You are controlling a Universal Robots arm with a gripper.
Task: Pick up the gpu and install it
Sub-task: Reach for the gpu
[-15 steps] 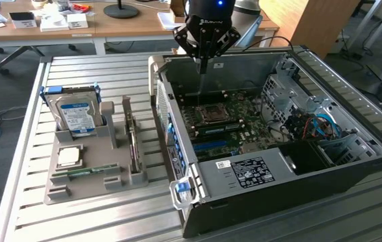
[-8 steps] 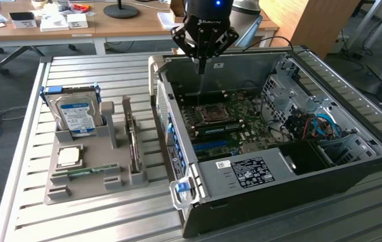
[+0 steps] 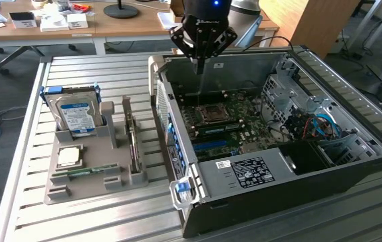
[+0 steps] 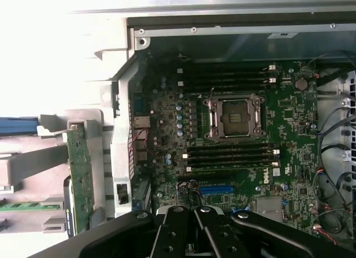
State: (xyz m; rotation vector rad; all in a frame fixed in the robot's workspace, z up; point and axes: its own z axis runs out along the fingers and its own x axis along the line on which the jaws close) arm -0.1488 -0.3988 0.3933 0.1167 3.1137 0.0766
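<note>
In the exterior view my gripper [image 3: 201, 69] hangs over the far wall of the open computer case [image 3: 278, 201], fingers pressed together into one thin tip and pinching nothing. The gpu [image 3: 132, 136] is not in the case. It stands on edge in a slot of the grey holder [image 3: 83, 189] on the table, just outside the case's left wall, and lies at about seven o'clock from my fingertips. Its long axis runs close to a twelve-to-six line, parallel to that wall. The hard drive [image 3: 76, 115] sits at about ten o'clock from the card and the RAM stick [image 3: 83, 172] at about eight, both apart from it. I judge the wall between us to be what matters: the card is on the other side of it from me.

In the wrist view my gripper [image 4: 192, 213] closes to a point over the motherboard [image 4: 167, 113], near a blue slot [image 4: 217, 189]. The gpu [image 4: 81, 174] shows as a narrow green strip beyond the case wall. Its bottom edge is sunk in the holder, its face is turned away, and one end disappears behind my own dark housing.
</note>
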